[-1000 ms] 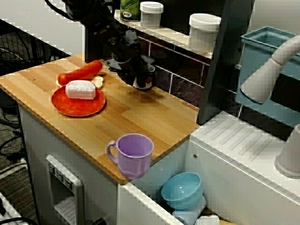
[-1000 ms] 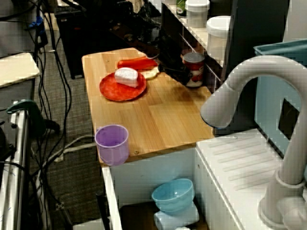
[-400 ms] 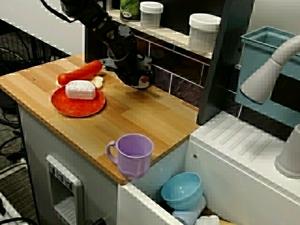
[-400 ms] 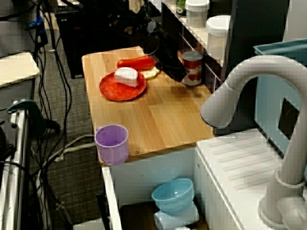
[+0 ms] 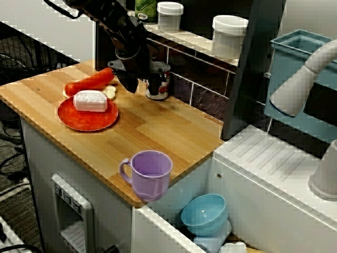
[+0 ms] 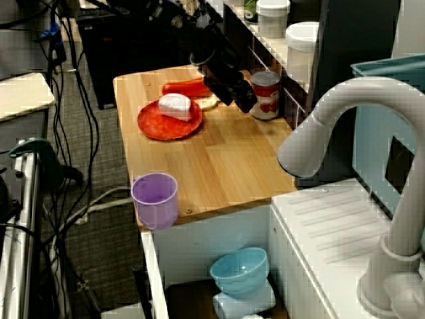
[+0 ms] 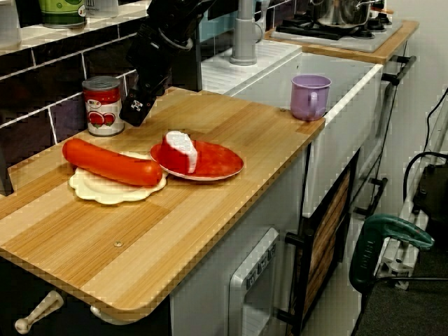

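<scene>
Since a second ago the gripper has drawn off the tomato can, which now stands upright and free by the tiled wall. In front of the can lie a sausage on a cream plate and a red plate. A purple mug stands well away. The arm slants down, its tip just beside the can. The fingers merge into one dark mass, so I cannot tell whether they are spread.

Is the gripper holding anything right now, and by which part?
Nothing is held. The gripper hangs beside the tomato can, clear of it; the can stands upright on the wooden counter.
</scene>
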